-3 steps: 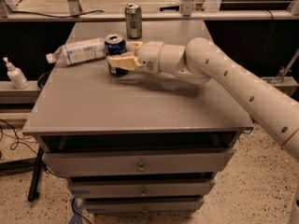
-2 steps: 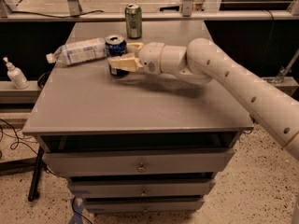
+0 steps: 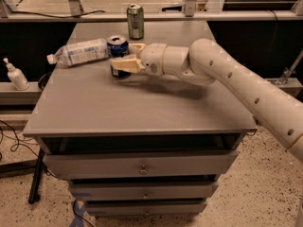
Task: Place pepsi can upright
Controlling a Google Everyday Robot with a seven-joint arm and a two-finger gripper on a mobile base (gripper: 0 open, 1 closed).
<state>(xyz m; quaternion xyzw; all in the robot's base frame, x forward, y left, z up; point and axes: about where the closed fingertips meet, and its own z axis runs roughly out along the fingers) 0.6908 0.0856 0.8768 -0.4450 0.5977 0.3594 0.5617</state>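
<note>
The pepsi can (image 3: 117, 46) is dark blue with a silver top and stands about upright on the grey table (image 3: 123, 108), left of centre towards the back. My gripper (image 3: 122, 56) reaches in from the right, with one cream finger (image 3: 124, 64) in front of the can and the other behind it. The fingers are opening around the can's lower body. The can's base appears to rest on the tabletop, partly hidden by the front finger.
A clear plastic bottle (image 3: 80, 52) with a white label lies on its side just left of the can. A green can (image 3: 135, 21) stands upright at the back. A white pump bottle (image 3: 14, 74) stands on a ledge at the left. Drawers (image 3: 142, 167) sit below the tabletop.
</note>
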